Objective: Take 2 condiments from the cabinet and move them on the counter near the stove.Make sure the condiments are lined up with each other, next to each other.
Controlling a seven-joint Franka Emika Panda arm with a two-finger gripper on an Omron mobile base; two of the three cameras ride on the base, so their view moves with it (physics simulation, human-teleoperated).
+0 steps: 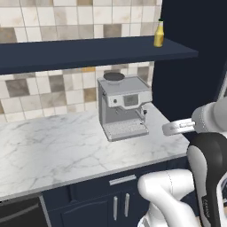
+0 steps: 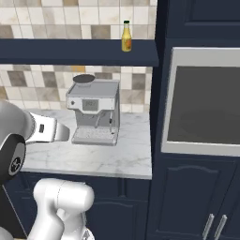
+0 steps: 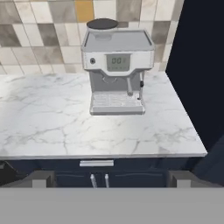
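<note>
Our end effector [image 3: 112, 178] is spread wide and holds nothing, hanging low in front of the white table [image 3: 52, 127]. We count one yellow bottle [image 2: 126, 36] standing upright near the right end of the dark shelf [image 1: 88, 53], above one coffee machine [image 1: 124, 106]. The bottle looks small, light, hard and smooth, so we think it could slip; we would pinch its round body, below the thin neck.

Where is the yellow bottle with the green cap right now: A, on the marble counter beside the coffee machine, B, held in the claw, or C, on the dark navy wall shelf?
C: the yellow bottle stands upright on the navy shelf, above the coffee machine.
</note>
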